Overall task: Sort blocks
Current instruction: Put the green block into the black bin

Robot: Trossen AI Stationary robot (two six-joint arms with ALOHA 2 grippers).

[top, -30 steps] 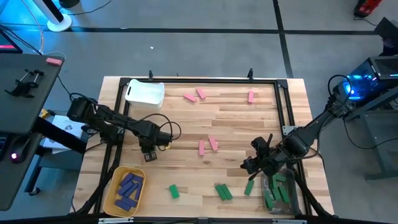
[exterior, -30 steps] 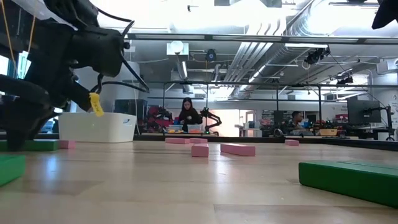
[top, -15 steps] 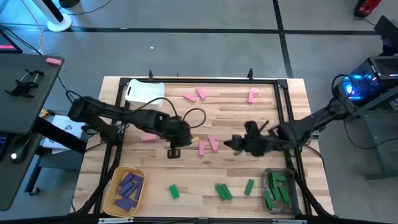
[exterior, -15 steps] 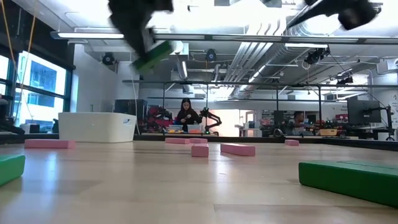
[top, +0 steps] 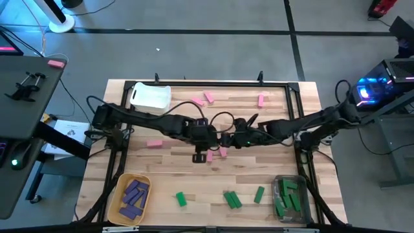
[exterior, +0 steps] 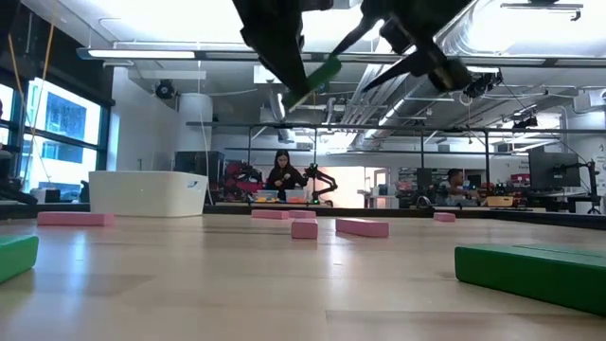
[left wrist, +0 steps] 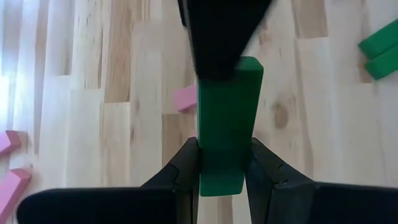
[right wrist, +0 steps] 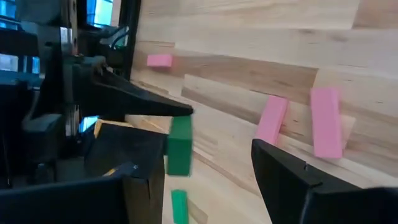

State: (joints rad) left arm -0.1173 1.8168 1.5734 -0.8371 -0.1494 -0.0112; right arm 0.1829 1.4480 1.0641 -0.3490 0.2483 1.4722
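My left gripper [left wrist: 222, 149] is shut on a green block [left wrist: 227, 106] above the middle of the table [top: 213, 137]. In the low view the block [exterior: 317, 78] hangs tilted, high over the wood. My right gripper [right wrist: 208, 149] is open and faces the left one [top: 234, 139]. One of its fingers stands at the block's [right wrist: 179, 146] free end. Pink blocks [top: 223, 152] lie flat under both grippers, and more lie toward the far edge [top: 209, 97]. Green blocks [top: 231, 199] lie near the near edge. My left gripper pinches the green block by its long sides near one end [left wrist: 222, 177], between its two fingers. The block runs on along the fingers and sticks out past their tips. It is lifted clear of the table and tilted. My right gripper's finger [left wrist: 217, 37] overlaps the block's free end; I cannot tell whether it touches.
A white bin [top: 151, 97] sits at the far left. A yellow bin with purple blocks [top: 131, 197] sits at the near left. A clear bin with green blocks [top: 290, 197] sits at the near right. One pink block [top: 154, 144] lies on the left side. People show in the room behind.
My left gripper has lifted the green block off the left side of the table and carried it right, to the middle. My right gripper has left the clear bin at the near right. It has swung left and toward the far edge, up to the left gripper.
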